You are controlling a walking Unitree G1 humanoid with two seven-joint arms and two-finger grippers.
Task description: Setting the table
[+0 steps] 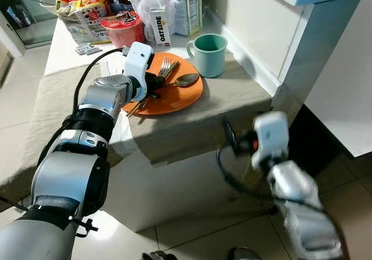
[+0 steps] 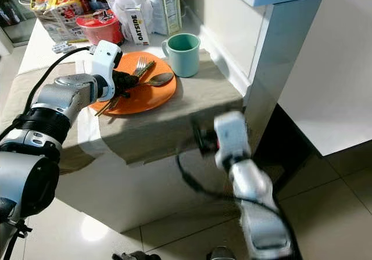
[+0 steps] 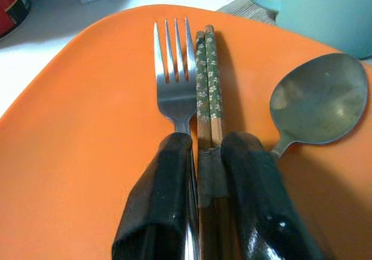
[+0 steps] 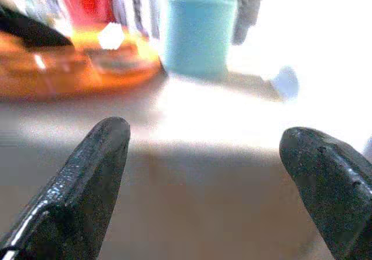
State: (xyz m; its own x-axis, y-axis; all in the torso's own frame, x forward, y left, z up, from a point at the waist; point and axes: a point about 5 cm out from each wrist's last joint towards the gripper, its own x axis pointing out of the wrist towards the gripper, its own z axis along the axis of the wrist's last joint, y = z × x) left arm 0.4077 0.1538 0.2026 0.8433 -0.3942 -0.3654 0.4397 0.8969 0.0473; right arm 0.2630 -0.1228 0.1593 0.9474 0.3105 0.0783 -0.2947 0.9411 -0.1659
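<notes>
The left gripper (image 3: 200, 173) was over the orange plate (image 3: 87, 126). Its jaws were nearly closed around the chopsticks (image 3: 207, 85). The fork (image 3: 173, 74) lay just beside one jaw, and the spoon (image 3: 322, 100) beside the other. The green mug (image 1: 209, 53) stood past the plate on the counter (image 1: 192, 120). The right gripper's (image 4: 203, 173) jaws were wide open, holding nothing, low by the counter's edge.

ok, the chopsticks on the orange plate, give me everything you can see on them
The pair of brown wooden chopsticks, green-banded with small white flowers, lies flat and side by side on the round orange plate. It sits between the silver metal fork, close alongside, and the dull grey metal spoon, which lies apart. The left pincer straddles the pair, fingers either side. The far ends point toward the teal mug.
</notes>
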